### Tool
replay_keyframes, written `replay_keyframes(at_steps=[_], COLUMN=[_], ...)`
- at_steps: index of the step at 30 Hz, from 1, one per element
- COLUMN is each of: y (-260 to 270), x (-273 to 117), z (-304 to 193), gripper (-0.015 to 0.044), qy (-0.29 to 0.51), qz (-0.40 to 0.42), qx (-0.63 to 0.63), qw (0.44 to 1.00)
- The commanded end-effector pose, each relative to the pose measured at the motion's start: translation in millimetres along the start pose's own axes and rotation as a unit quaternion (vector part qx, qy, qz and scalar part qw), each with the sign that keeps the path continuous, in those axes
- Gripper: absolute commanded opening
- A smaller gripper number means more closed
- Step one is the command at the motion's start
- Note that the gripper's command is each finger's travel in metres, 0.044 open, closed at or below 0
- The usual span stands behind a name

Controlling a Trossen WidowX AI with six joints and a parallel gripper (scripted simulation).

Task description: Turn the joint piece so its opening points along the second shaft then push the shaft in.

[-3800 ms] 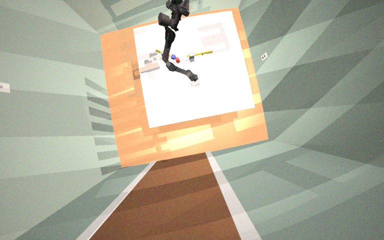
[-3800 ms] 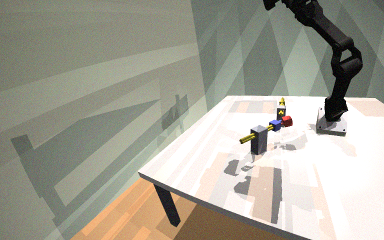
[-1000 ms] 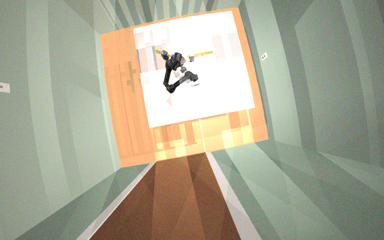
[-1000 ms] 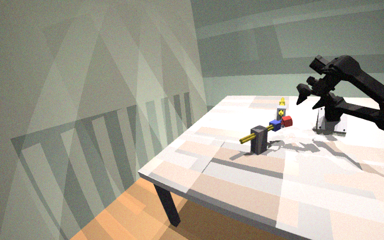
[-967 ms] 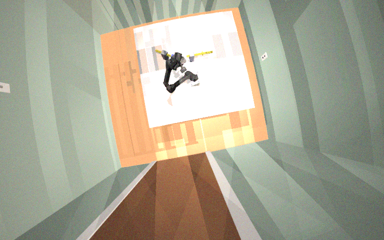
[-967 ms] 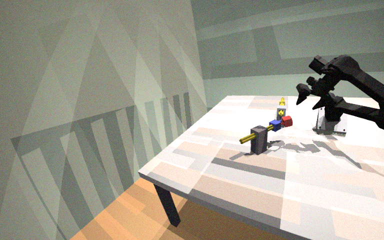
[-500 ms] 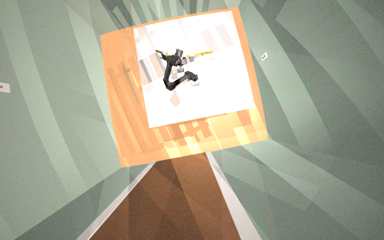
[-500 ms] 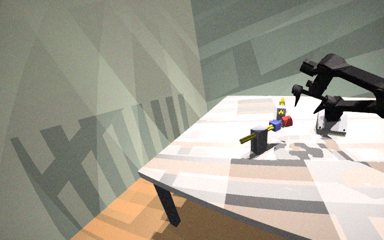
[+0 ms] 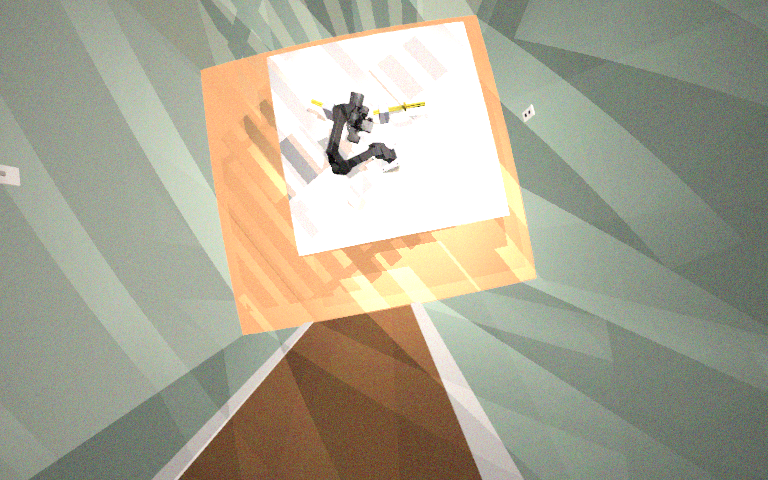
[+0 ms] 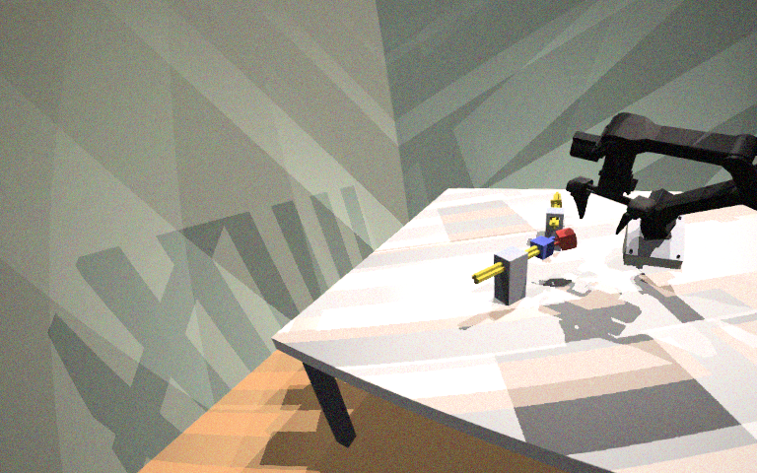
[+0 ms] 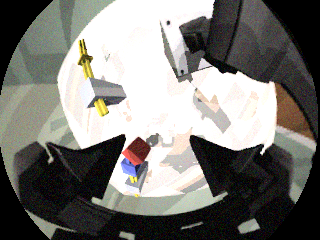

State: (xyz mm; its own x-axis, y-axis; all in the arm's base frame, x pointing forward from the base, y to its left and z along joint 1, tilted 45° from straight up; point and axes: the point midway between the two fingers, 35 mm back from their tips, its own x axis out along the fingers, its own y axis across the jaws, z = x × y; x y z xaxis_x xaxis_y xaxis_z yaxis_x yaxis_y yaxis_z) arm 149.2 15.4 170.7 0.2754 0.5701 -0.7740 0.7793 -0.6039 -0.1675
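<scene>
The first shaft [image 9: 317,103] [image 10: 488,273] is yellow and runs through a grey block [image 10: 511,279] [image 11: 135,184]. On its end sits a blue hinge part [image 10: 541,246] [image 11: 131,167] with the red square joint piece [image 10: 566,238] [image 11: 137,150], bent off the shaft's line; its opening cannot be made out. The second yellow shaft [image 9: 416,105] [image 10: 556,199] [image 11: 86,65] lies in the second grey block [image 9: 384,117] [image 10: 554,223] [image 11: 102,93], its near end apart from the red piece. My gripper [image 10: 599,225] [image 11: 158,138] is open and empty, above and to the robot's side of the red piece. The arm hides the joint in the top view.
The arm's white base plate [image 10: 653,253] [image 11: 172,50] stands on the white table [image 9: 453,186] [image 10: 390,340], beside the two blocks. A small collar [image 11: 85,59] sits on the second shaft beyond its block. Patchy shadows cross the table top.
</scene>
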Motion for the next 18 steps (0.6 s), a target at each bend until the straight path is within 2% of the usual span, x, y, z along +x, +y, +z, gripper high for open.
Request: replay_keyframes(at_steps=[1, 18], y=[1, -2], x=[5, 30], z=[0, -2], gripper=[0.044, 0.044], qy=[-0.01, -0.076], qz=[-0.023, -0.109], qx=[0.054, 0.282], qw=[0.998, 0.95])
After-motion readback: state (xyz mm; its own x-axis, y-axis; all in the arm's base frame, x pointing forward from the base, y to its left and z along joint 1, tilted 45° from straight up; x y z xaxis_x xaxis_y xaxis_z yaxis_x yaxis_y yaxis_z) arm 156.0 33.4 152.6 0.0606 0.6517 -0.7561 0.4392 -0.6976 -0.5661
